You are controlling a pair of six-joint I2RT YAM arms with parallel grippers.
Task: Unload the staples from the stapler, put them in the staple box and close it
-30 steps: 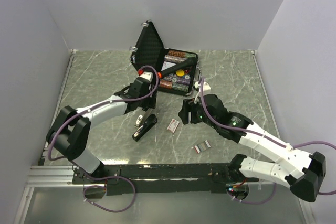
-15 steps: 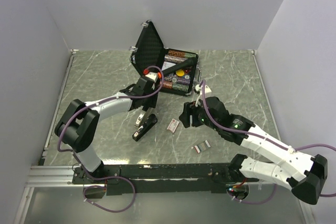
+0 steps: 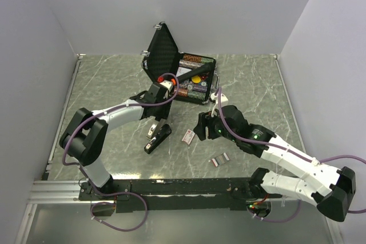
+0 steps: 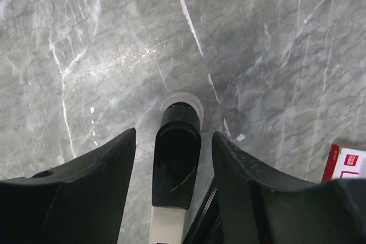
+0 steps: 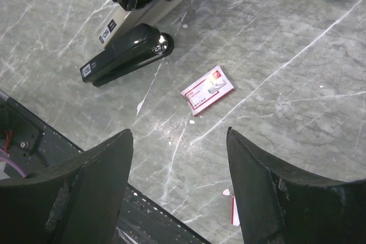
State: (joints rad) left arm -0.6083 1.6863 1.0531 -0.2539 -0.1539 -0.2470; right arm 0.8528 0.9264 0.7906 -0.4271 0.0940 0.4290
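Note:
A black stapler and a pale grey one lie side by side on the table left of centre. My left gripper is open and sits low over the grey stapler's far end. In the left wrist view its fingers straddle the grey stapler's black tip, with gaps on both sides. One short grey staple strip lies near the front edge. My right gripper is open and empty, hovering above the table; its view shows the staplers at upper left.
A small white and red box lies between the black stapler and my right gripper, and also shows in the right wrist view. An open black case with its lid up stands at the back. Grey walls enclose the table.
My left arm has moved slightly, its gripper still over the grey stapler's end. My right gripper has shifted slightly toward the front. The staplers, box and strip have not moved.

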